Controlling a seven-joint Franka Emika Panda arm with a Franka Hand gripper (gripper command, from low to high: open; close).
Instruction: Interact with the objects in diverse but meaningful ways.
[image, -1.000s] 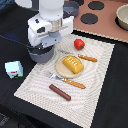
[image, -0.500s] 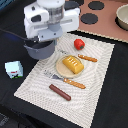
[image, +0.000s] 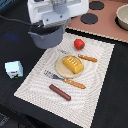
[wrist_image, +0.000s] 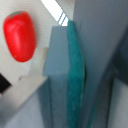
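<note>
My gripper (image: 52, 25) hangs at the back of the striped placemat (image: 97, 87), its white body covering the fingers in the exterior view. The grey handled pot (image: 46, 36) sits right under it, raised off the mat, and the gripper looks shut on its rim. In the wrist view a teal finger pad (wrist_image: 76, 75) presses against a grey wall, with the red tomato (wrist_image: 20, 35) beyond. The tomato (image: 79, 43) lies to the exterior view's right of the pot. The yellow bread piece (image: 73, 63) rests on the tan plate (image: 59, 68). The brown sausage (image: 60, 92) lies near the mat's front. The milk carton (image: 14, 69) stands off the mat on the exterior view's left.
An orange-handled fork (image: 66, 80) lies in front of the plate and an orange-handled knife (image: 84, 57) behind it. A pink toy stove (image: 102, 27) with dark burners runs along the back, with a tan bowl (image: 122, 17) at its far end.
The gripper and the grey pot have risen together and shifted slightly toward the exterior view's right. The other items have not moved.
</note>
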